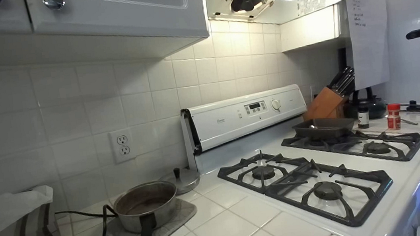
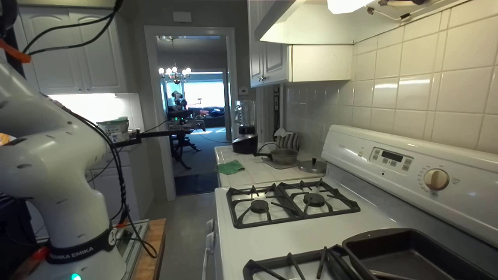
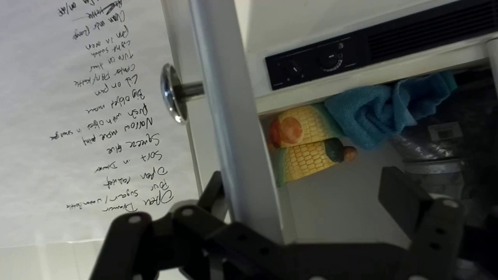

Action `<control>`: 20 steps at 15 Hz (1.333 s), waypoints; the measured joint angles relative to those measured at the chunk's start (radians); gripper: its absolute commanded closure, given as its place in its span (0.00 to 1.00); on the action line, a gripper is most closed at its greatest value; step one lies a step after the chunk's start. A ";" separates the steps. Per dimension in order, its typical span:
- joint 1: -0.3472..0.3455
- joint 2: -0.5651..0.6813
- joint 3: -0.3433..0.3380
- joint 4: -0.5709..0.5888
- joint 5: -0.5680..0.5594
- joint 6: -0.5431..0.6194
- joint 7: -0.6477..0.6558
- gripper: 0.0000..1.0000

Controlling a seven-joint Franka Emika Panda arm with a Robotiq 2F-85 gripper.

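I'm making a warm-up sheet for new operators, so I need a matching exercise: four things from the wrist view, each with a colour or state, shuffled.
Column one
1. Claw
2. Cabinet door
3. Cloth
4. Paper sheet

Column two
a. blue and rumpled
b. jaws standing wide apart
c. marked with handwritten lines
d. fitted with a shiny round knob

Right pairs: 1-b; 2-d; 3-a; 4-c
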 measured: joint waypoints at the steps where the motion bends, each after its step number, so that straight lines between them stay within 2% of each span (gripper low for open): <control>1: 0.000 -0.001 0.004 0.000 0.001 -0.003 0.001 0.00; 5: 0.006 -0.001 0.043 -0.003 0.037 -0.013 0.024 0.00; 10: 0.059 0.047 0.098 -0.003 0.087 0.022 0.037 0.00; 14: 0.096 0.125 0.105 0.007 0.134 0.072 0.035 0.00; 20: 0.126 0.185 0.096 0.055 0.217 0.062 0.014 0.00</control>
